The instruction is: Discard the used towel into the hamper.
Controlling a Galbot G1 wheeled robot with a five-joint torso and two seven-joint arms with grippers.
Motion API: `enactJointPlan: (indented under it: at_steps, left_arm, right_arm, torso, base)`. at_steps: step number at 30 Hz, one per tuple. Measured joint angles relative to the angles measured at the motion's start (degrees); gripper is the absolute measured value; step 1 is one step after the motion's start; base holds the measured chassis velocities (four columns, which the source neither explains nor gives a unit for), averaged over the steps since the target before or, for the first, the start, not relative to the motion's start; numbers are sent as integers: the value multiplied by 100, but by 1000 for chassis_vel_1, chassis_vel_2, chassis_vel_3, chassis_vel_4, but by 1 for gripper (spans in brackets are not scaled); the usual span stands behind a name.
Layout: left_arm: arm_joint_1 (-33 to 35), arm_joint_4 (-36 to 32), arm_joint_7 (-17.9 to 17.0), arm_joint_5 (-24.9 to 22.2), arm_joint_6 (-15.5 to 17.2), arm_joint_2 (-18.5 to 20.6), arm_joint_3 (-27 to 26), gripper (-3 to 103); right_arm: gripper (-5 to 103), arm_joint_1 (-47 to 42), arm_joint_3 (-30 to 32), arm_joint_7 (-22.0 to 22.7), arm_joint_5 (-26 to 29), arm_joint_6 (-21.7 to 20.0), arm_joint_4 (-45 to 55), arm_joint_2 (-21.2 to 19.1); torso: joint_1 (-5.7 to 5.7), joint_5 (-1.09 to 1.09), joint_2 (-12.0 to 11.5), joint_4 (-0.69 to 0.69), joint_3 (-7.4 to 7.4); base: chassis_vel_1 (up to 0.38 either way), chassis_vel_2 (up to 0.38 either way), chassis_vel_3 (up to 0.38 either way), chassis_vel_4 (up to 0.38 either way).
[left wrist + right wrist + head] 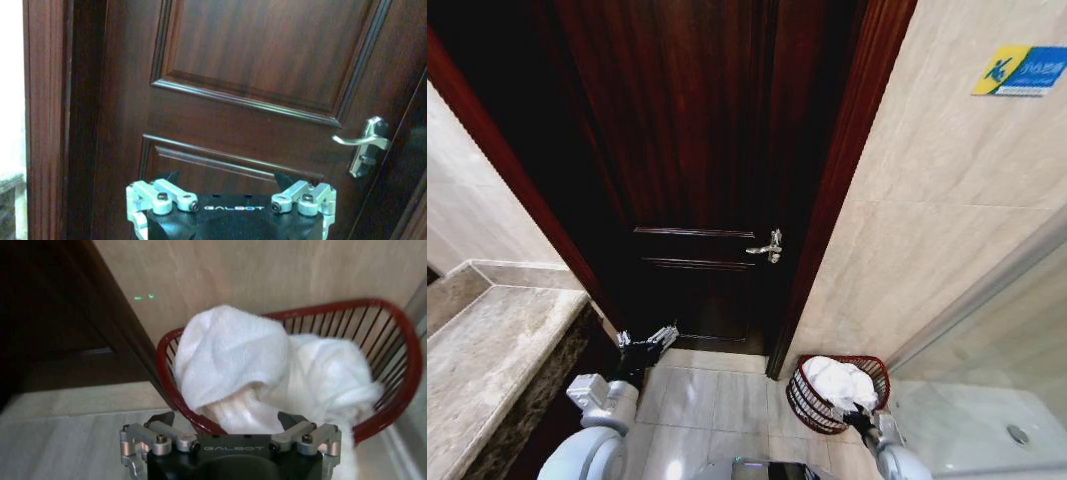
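Note:
The hamper (pixel 799 392) is a reddish-brown wire basket on the floor by the door frame, at the foot of the beige wall. A white towel (pixel 839 382) lies bunched inside it, and one fold hangs over the near rim. In the right wrist view the towel (pixel 233 355) fills the hamper (pixel 403 335). My right gripper (pixel 227 419) is open just in front of that rim, with the hanging fold between its fingertips; it also shows low in the head view (pixel 862 418). My left gripper (pixel 649 340) is open, held low and facing the door (pixel 225 177).
A dark wooden door (pixel 697 180) with a silver lever handle (pixel 767 247) stands straight ahead. A marble counter (pixel 487 370) runs along my left. A glass shower partition (pixel 987 360) is on the right. Pale floor tiles (pixel 717 400) lie between the arms.

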Motion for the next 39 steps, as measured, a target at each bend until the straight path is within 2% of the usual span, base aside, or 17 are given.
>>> enactJointPlan:
  at_steps: [6, 8, 9, 11, 13, 16, 20, 21, 23, 24, 26, 28, 30, 31, 32, 34, 39]
  left_arm:
    - [0, 0, 0, 0, 0, 0, 0, 97]
    - [0, 0, 0, 0, 0, -1, 0, 97]
    - [0, 0, 0, 0, 0, -1, 0, 97]
    - [0, 0, 0, 0, 0, 0, 0, 97]
    - [0, 0, 0, 0, 0, 0, 0, 97]
    - [0, 0, 0, 0, 0, 0, 0, 97]
    - [0, 0, 0, 0, 0, 0, 0, 97]
    - [0, 0, 0, 0, 0, 0, 0, 97]
    - [0, 0, 0, 0, 0, -1, -1, 97]
    - [0, 0, 0, 0, 0, -1, 0, 97]
    - [0, 0, 0, 0, 0, -1, 0, 97]
    - [0, 0, 0, 0, 0, 0, 0, 97]
    - [0, 0, 0, 0, 0, -1, 0, 97]
    - [0, 0, 0, 0, 0, 0, 0, 97]
    - [0, 0, 0, 0, 0, -1, 0, 97]
    - [0, 0, 0, 0, 0, 0, 0, 97]
    - [0, 0, 0, 0, 0, 0, 0, 97]
  right_arm:
    - [100, 715, -98, -94, -320, -22, -427, 280]
    - [100, 779, -90, 65, -906, -33, -139, 382]
    - [100, 720, 12, 264, -1833, 226, 113, 420]
    - [96, 751, 66, 301, -2131, 415, -4, 388]
    - [96, 794, 73, 300, -2143, 473, -124, 352]
    - [86, 1019, 75, 246, -2045, 510, -537, 292]
    - [64, 1897, 79, 130, -2052, 827, -2060, 365]
    - [64, 1897, 79, 130, -2052, 827, -2060, 365]
    - [53, 2465, 119, 95, -2244, 1202, -3240, 398]
    - [53, 2707, 131, 69, -2291, 1297, -3689, 397]
    - [48, 2927, 142, 45, -2306, 1343, -4038, 391]
    - [37, 3261, 171, 30, -2313, 1313, -4508, 394]
    - [37, 3297, 176, 34, -2313, 1294, -4553, 400]
    - [26, 3404, 198, 55, -2313, 1175, -4683, 433]
    - [26, 3447, 209, 63, -2312, 1112, -4748, 448]
    - [15, 3631, 254, 78, -2320, 948, -5077, 479]
    - [5, 3799, 318, 126, -2342, 762, -5408, 521]
  torso:
    - [1, 3, 0, 5, 0]
    - [1, 1, 0, 4, 1]
    - [1, -2, 0, 0, 0]
    - [1, 1, 0, -1, 0]
    - [1, 0, 0, -1, 0]
    - [1, -1, 0, -2, 0]
    - [1, 1, 0, 4, 0]
    - [1, 1, 0, 4, 0]
    - [1, 3, 0, 1, 1]
    - [1, 3, -1, 0, 1]
    - [1, 1, -1, 0, 1]
    - [1, -1, 0, 2, 0]
    - [1, -1, 0, 2, 0]
    - [1, 1, 0, 1, 0]
    - [1, 1, 0, 1, 0]
    - [1, 1, 0, 1, 0]
    - [1, 0, 0, 2, 0]
  base:
    - [0, 0, 0, 0]
    - [0, 0, 0, 0]
    - [0, 0, 0, 0]
    - [0, 0, 0, 0]
    - [0, 0, 0, 0]
    - [0, 0, 0, 0]
    - [0, 0, 0, 0]
    - [0, 0, 0, 0]
    - [0, 0, 0, 0]
    - [0, 0, 0, 0]
    - [0, 0, 0, 0]
    - [0, 0, 0, 0]
    - [0, 0, 0, 0]
    - [0, 0, 0, 0]
    - [0, 0, 0, 0]
    - [0, 0, 0, 0]
    - [0, 0, 0, 0]
